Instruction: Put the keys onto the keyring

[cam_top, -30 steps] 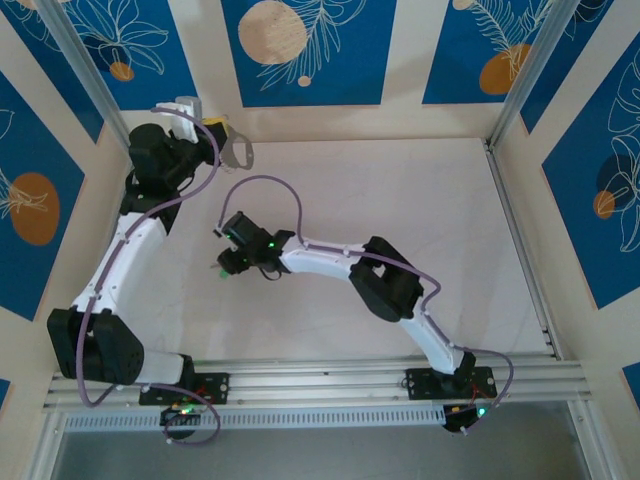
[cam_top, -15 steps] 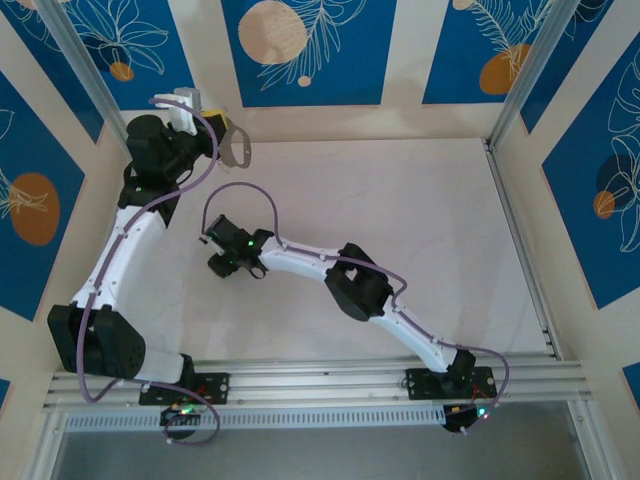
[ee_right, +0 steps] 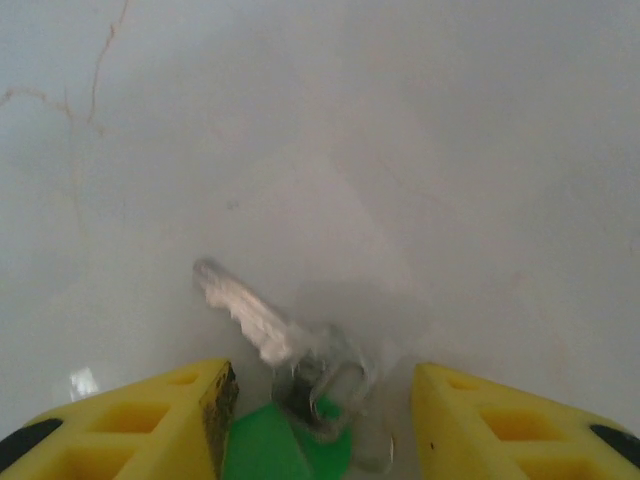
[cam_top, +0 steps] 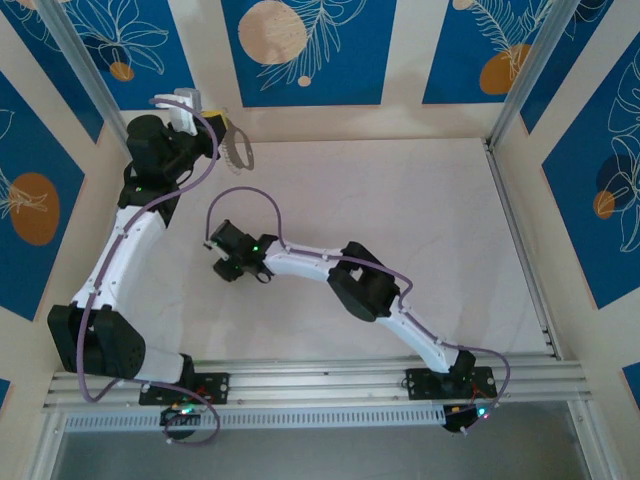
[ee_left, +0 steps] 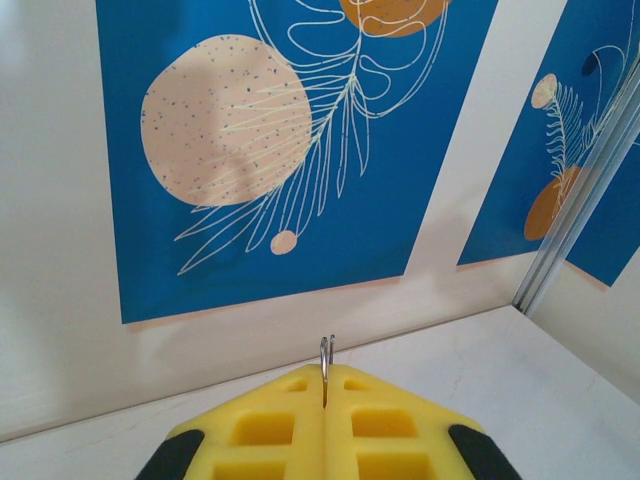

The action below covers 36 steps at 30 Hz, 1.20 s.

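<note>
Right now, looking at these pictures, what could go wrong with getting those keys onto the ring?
1. The left end effector pinches the thin keyring between shut fingertips. So slim a loop could slip or twist in that hold.
2. The right end effector stands open around the keys, bunched with a green piece flat on the table. Closing might push them away or catch several at once.

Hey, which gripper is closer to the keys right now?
Right. The right gripper straddles the keys, jaws open; the left gripper is off at the far wall, shut on the keyring.
</note>
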Available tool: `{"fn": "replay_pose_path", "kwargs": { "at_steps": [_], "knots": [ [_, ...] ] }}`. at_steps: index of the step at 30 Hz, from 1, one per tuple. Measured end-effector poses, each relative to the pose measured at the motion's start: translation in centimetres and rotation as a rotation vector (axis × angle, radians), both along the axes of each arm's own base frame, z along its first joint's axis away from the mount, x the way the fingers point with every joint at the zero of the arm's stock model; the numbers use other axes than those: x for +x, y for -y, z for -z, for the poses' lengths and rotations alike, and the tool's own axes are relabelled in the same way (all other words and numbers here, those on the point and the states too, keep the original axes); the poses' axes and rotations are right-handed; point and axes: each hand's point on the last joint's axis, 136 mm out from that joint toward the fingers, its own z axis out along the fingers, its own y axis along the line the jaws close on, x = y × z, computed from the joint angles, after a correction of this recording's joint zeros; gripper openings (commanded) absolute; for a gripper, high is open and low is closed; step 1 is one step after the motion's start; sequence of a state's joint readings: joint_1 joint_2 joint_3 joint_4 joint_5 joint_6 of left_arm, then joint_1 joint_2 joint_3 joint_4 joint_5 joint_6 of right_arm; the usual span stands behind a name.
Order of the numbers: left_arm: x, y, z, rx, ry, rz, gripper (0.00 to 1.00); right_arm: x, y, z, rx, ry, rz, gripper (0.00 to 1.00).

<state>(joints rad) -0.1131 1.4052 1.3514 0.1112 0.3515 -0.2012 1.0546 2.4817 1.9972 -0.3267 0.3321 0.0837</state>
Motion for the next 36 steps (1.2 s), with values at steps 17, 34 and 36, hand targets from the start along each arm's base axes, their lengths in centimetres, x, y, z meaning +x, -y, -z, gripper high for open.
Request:
{"fn": "replay_pose_path", "kwargs": {
  "at_steps": [17,34,36],
  "knots": [
    [-1.4,1.6,-0.5,-0.009,0.008,0.063,0.00,-0.6,16.3,0.2,-0.086,-0.065,0.196,0.45],
    [-1.9,2.4,0.0,-0.001,-0.016,0.085,0.00,-0.1,4.7,-9.2,0.243,-0.133,-0.021,0.49],
    [-1.9,2.4,-0.1,0.000,-0.019,0.085,0.00,0.2,3.6,-9.0,0.251,-0.150,-0.040,0.49]
  ]
}}
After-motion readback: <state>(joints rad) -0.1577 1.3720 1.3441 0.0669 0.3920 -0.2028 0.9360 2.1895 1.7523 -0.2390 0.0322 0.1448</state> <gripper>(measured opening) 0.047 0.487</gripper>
